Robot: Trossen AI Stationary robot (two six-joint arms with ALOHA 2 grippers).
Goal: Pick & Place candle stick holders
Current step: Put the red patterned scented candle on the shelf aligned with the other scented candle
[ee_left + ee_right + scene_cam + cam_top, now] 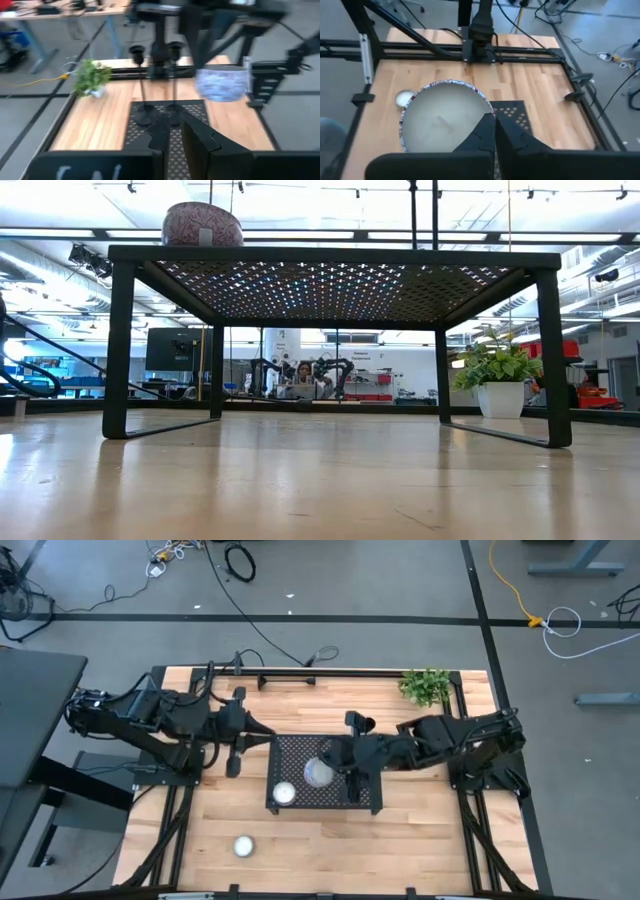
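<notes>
Candle stick holders: two stand upright on perforated tray, beside patterned candle; right gripper shut on rim of a large patterned candle, holding it in the air; left gripper nearly closed, empty, facing stems; open wider, grip stem low, lift vertically.

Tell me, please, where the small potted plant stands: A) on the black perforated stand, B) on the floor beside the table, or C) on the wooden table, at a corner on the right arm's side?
C: the high view shows the potted plant on the wooden table at the right arm's corner, apart from the black perforated stand.
</notes>
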